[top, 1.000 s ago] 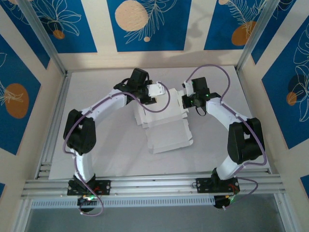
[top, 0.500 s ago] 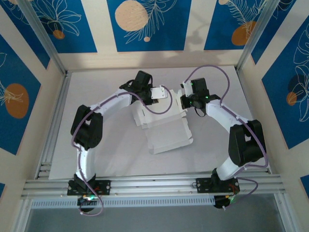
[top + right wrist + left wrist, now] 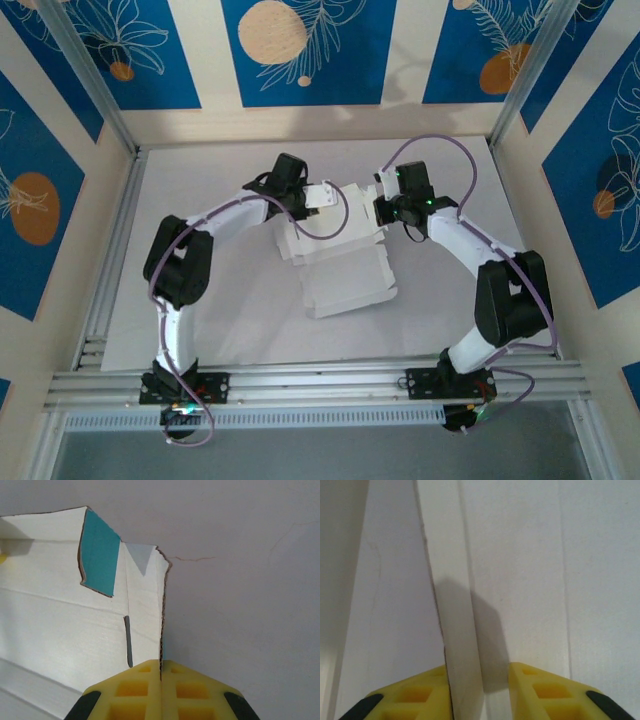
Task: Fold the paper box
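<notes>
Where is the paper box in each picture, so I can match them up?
Top view: the paper box lies in the middle, white side up, its far edge between the left gripper and right gripper.
Left wrist view: its white flap stands upright between the yellow jaws.
Right wrist view: it spreads across the left, edge pinched in shut jaws.
Shared landmark: that far edge, where both jaws meet the card.

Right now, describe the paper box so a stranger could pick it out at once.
Find the white table inside the blue-patterned walls. At its centre, its far end between the left gripper and the right gripper, lies the paper box, a white card sheet with tabs and raised flaps. Creases and a teal patch at one folded corner set it apart from the smooth table.
</notes>
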